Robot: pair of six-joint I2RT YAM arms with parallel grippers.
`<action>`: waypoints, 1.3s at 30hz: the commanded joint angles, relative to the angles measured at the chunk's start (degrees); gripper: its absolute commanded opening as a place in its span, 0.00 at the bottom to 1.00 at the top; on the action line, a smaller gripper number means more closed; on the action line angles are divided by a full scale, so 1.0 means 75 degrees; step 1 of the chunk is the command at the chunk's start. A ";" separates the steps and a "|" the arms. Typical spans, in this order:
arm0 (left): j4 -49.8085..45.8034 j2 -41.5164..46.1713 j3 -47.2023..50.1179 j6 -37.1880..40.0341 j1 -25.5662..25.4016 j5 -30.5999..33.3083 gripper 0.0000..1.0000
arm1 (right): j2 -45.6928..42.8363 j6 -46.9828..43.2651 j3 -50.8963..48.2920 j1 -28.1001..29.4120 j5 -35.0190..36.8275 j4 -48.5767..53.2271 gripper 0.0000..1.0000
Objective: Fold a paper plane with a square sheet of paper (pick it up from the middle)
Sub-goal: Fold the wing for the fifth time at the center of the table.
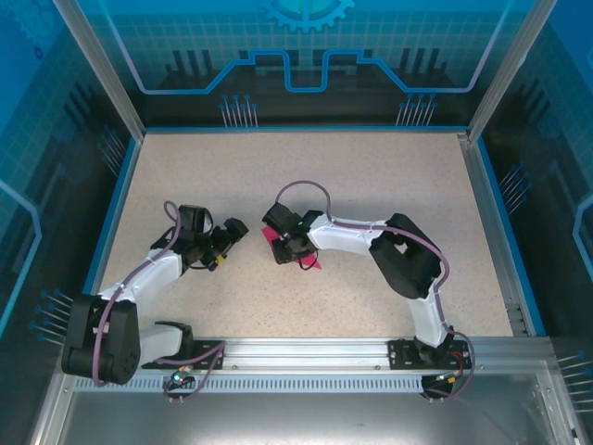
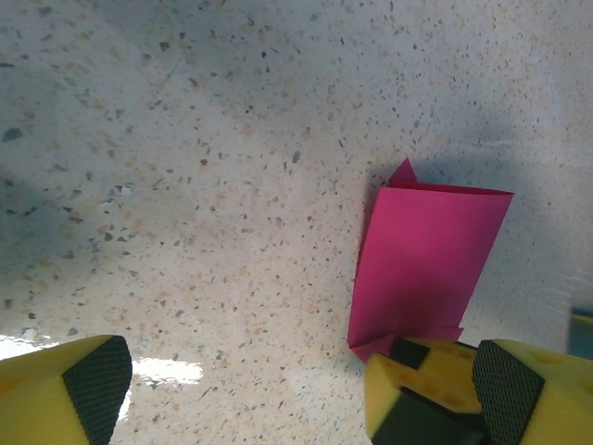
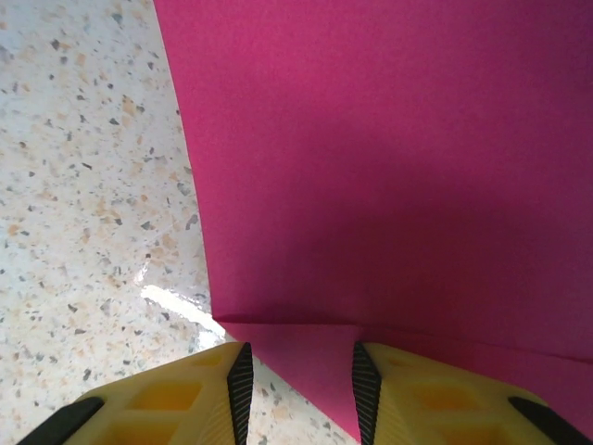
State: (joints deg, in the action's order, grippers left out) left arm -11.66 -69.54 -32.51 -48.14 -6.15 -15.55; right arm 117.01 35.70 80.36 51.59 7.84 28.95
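Right pincer (image 3: 301, 375): two yellow fingers (image 3: 167, 399) flank a small triangular flap at the lower edge of the sheet of paper (image 3: 389, 167). The pads stand partly apart, close against the flap's sides. They are opening to let it go.

Left pincer (image 2: 296, 394): jaws wide apart and empty, low over the surface, near the sheet's left side.

Sheet: near mid-surface, under and around the right pincer. It is already folded. The left wrist view shows a narrow oblong with small corners poking out at top and bottom. We judge it not yet a plane.

Step in hand, as we judge it: letting go of a folded flap. To work the next crease:
- Pinch the flap alone, square to the crease.
- Close gently so the layers do not slide.
- Pin the far end with the left pincer before any pull.
- Risk: thin paper may buckle or skate on the smooth top.

Surface (image 1: 371, 176): speckled beige, glossy in patches. It has a blue rim (image 1: 296, 128) and translucent blue printed walls (image 1: 306, 46). An aluminium rail (image 1: 306, 348) carries the arm bases.
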 commanded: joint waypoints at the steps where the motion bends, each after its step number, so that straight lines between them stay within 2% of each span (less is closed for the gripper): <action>1: 0.0156 0.0055 0.0096 -0.0109 -0.0105 -0.0255 0.98 | 0.0126 0.0128 0.0199 -0.0106 -0.0402 0.0026 0.37; 9: 0.0313 -0.0080 0.0117 -0.0230 -0.0413 -0.0329 0.98 | -0.1257 -0.0154 -0.0377 -0.0244 -0.0545 -0.0307 0.38; 12: 0.0502 -0.0058 0.0258 -0.0418 -0.0558 -0.0329 0.99 | -0.1255 -0.0006 -0.0704 -0.0431 -0.0438 -0.0311 0.35; 26: 0.1431 -0.0460 0.0501 -0.0778 -0.1107 -0.0881 0.98 | -0.0800 -0.0238 -0.0973 -0.1159 -0.1216 -0.0965 0.34; 29: 0.1680 -0.0626 0.0486 -0.0829 -0.1234 -0.1047 0.96 | -0.0730 -0.0214 -0.1060 -0.1202 -0.1306 -0.1036 0.34; 35: 0.2244 -0.1077 0.0392 -0.0844 -0.1562 -0.1325 0.81 | -0.0623 -0.0068 -0.1311 -0.1416 -0.1674 -0.1330 0.34; 39: 0.2480 -0.1380 0.0317 -0.0947 -0.1784 -0.1360 0.80 | -0.0581 0.0042 -0.1507 -0.1642 -0.2083 -0.1610 0.34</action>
State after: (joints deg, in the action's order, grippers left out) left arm 4.40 -78.59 -29.71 -54.15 -18.37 -23.79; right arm 111.37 34.98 70.13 40.86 -4.45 19.11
